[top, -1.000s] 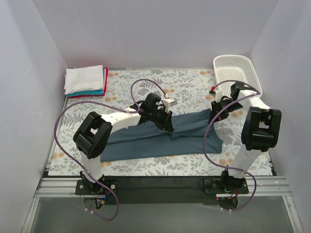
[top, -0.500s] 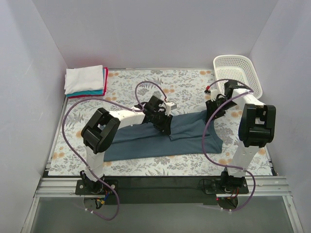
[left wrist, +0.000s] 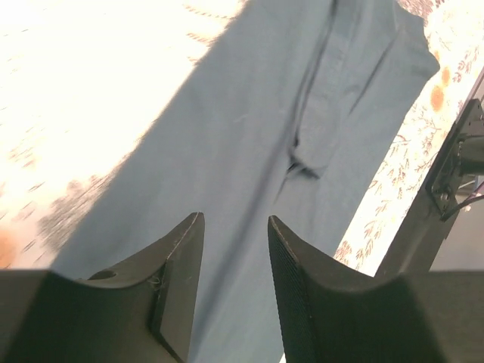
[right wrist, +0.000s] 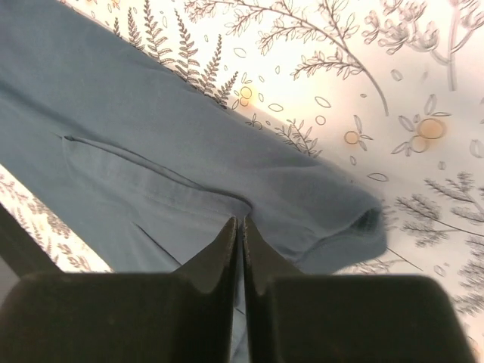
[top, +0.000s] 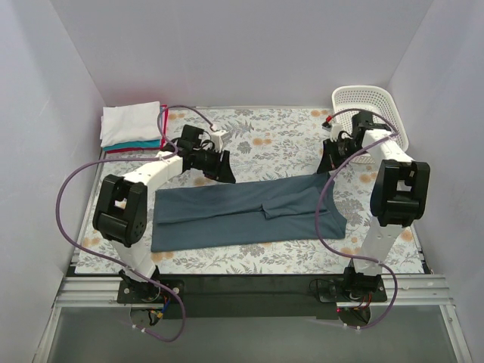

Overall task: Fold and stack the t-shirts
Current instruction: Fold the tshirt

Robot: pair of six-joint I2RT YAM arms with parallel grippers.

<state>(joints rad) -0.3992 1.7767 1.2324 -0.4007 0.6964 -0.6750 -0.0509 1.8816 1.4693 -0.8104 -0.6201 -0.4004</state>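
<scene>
Blue shirt (top: 242, 215) flat; stack (top: 130, 125) visible only overhead.

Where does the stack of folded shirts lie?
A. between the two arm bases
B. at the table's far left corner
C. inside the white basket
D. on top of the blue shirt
B: the folded stack, a white shirt on top, sits at the far left corner, apart from the blue shirt and the basket.
</scene>
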